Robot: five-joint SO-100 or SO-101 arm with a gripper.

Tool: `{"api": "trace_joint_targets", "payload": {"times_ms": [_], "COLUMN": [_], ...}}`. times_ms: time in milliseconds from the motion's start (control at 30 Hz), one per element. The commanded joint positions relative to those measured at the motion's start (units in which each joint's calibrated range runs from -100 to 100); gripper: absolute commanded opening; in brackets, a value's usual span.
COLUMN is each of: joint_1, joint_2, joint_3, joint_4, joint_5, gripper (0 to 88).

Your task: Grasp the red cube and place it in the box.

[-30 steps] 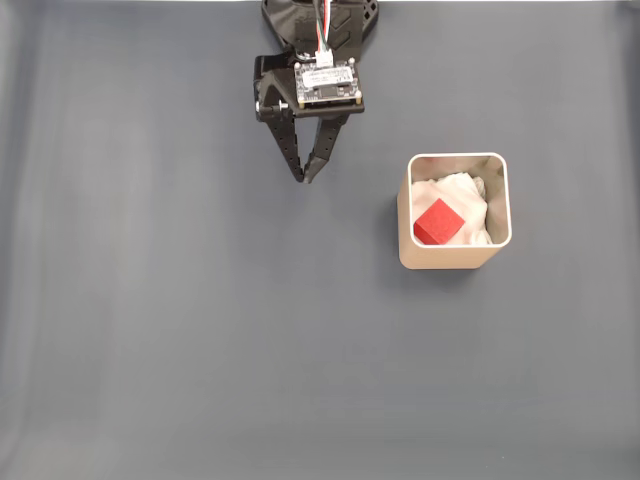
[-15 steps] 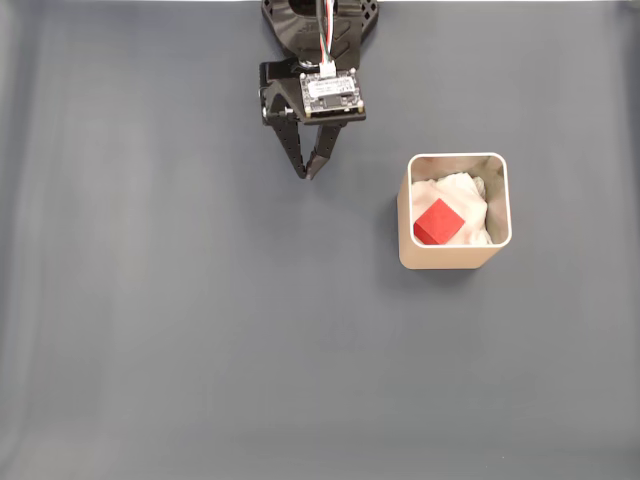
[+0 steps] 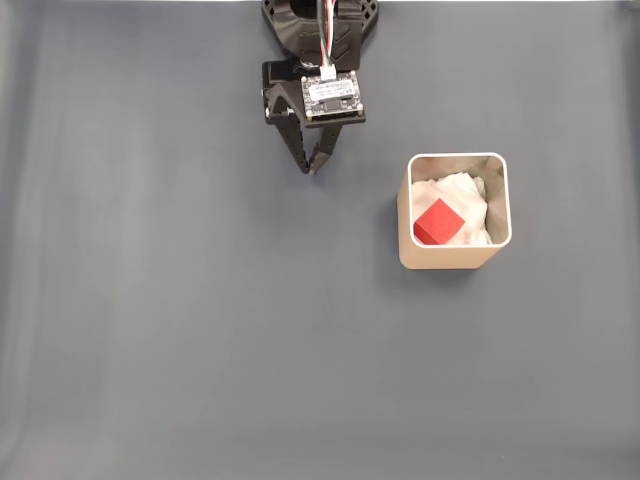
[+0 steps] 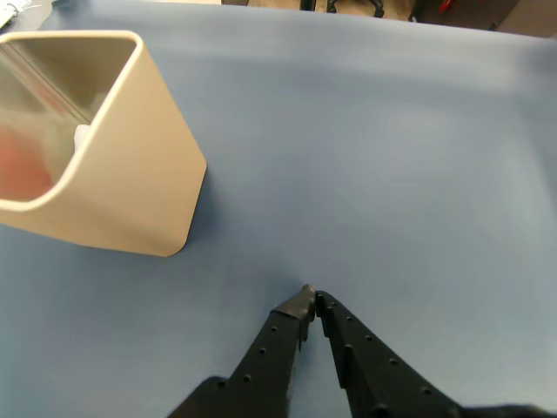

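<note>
From my station I see the small bright red matte cube (image 3: 438, 221) already lying inside the beige square box with rounded corners and thin walls (image 3: 454, 258), resting on the white soft padding (image 3: 462, 195) and tilted so that one corner points up. In the wrist view the cube is only a red blur behind the box wall (image 4: 130, 192). The black two-finger end effector (image 3: 311, 171) is well apart from the box, to its left in the fixed view, close to the arm base at the top edge. Its fingers are pressed together with the tips touching, and they hold nothing; the wrist view (image 4: 309, 300) shows the same. The grey-blue tabletop (image 3: 200, 340) carries nothing else. I judge that grasping and placing are done. What is left, I think, is only to bring the arm to rest.
</note>
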Motion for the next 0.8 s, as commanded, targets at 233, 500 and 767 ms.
{"api": "trace_joint_targets", "payload": {"times_ms": [233,500,767], "joint_1": [-0.64,-1.85,-2.42], "joint_2": [-0.63,-0.63,-0.63], "joint_3": [0.64,0.64,0.64], "joint_4": [10.70,16.61,18.82], "joint_5": [-1.42,-4.64,-3.32], "gripper": [0.4,0.2,0.2]}}
